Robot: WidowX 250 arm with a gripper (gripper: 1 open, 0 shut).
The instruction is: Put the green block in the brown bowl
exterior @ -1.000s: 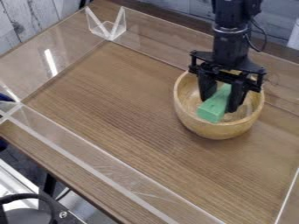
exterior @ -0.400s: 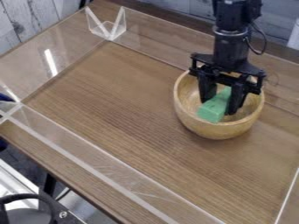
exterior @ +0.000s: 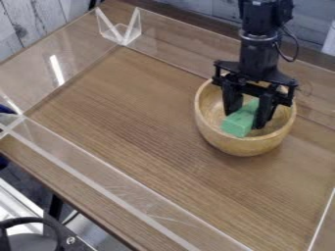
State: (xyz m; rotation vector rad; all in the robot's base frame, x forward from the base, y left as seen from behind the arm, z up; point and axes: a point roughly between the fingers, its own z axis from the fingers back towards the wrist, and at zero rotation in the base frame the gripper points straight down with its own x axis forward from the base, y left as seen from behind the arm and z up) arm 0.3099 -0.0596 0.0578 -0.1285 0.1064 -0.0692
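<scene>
Wood-grain table [exterior: 144, 127] across most of the view, boxed in by clear acrylic walls [exterior: 66, 162] with a small transparent bracket [exterior: 119, 26] at the far left corner. Behind, a strip of pale plank wall along the top left edge.

Black robot arm [exterior: 263, 25] coming down from the top right, gripper [exterior: 253, 111] pointed straight down into the brown bowl [exterior: 216, 132]. Round, thick-walled, light wooden bowl, seated on the table toward the right side, near the right-hand wall.

Inside the bowl, the green block [exterior: 240, 123], lying tilted against the inner slope (lower end toward the near rim). Black fingers [exterior: 230, 101] spread to either side of the block's upper end, jaws partway apart with a gap showing between them. Hard to say at this resolution whether the fingertips touch the block; most likely straddling it loosely rather than pinching, with the block appearing to rest on the bowl's inside.

Bottom left corner: a dark curved cable [exterior: 26, 235] below the table edge.
</scene>
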